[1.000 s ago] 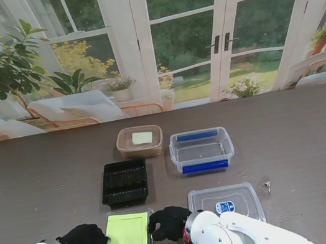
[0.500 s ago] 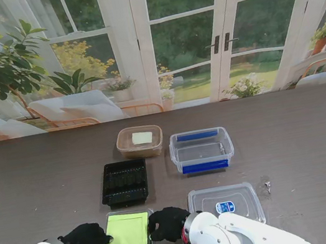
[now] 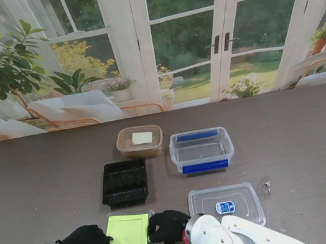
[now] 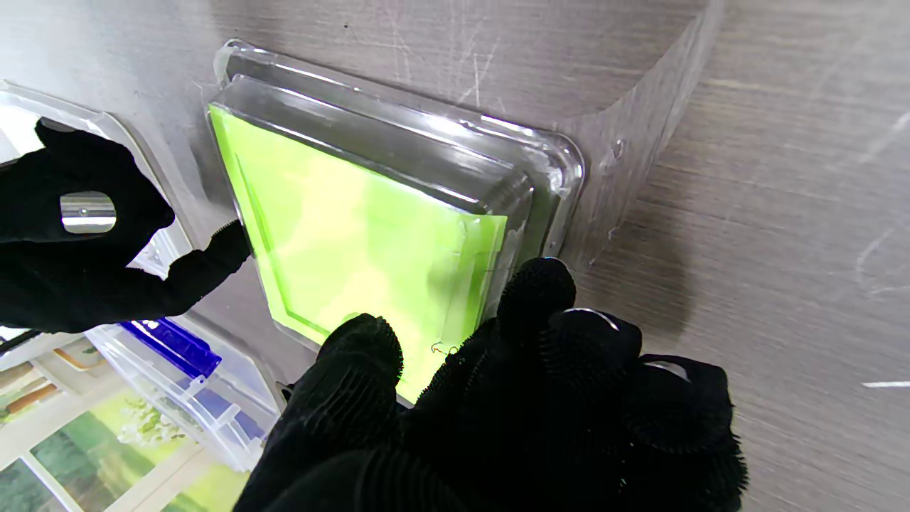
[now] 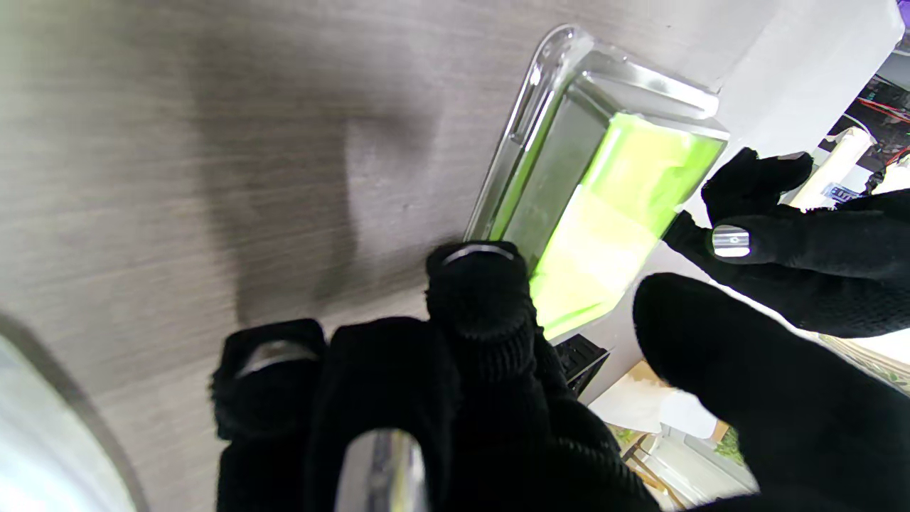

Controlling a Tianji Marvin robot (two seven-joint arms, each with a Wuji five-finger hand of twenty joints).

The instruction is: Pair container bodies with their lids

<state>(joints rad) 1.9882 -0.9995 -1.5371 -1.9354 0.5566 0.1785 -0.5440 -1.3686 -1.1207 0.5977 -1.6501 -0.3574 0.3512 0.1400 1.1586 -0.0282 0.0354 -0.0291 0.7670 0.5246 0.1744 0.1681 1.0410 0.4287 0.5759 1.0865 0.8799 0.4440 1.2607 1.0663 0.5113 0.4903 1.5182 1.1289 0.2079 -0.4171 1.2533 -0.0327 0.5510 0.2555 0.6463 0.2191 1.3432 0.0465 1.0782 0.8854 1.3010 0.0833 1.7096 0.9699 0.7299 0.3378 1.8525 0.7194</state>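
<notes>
- Stand view: the clear lid with the green sheet [image 3: 130, 237] lies flat on the tabletop [image 3: 35, 182] at the edge nearest to me, between my two hands. Its long axis runs from me toward the far side, turned slightly so the far end leans to the right.
- My left hand [image 3: 85, 241] is at the lid's left edge, my right hand [image 3: 166, 225] at its right edge; both black gloves crowd the rim.
- Left wrist view: the fingers [image 4: 534, 291] of my left hand are curled against the lid's rim [image 4: 398, 185], one fingertip touching the edge. I cannot tell whether they truly grip it.
- Right wrist view: the fingers [image 5: 478, 284] of my right hand press at the lid's side wall [image 5: 569, 163], thumb spread apart; here too I cannot tell if it is a hold or only contact.
- Just beyond the lid, farther from me, sits the black tray [image 3: 124, 182], its long axis also pointing away from me.
- To the right of the lid lies a clear lid with a blue label [image 3: 226, 205], flat, long axis left to right.
- Farther off, the clear box with blue clips [image 3: 201, 150] stands open, long axis left to right, and the tan tub [image 3: 139, 141] sits to its left, holding a pale square.
</notes>
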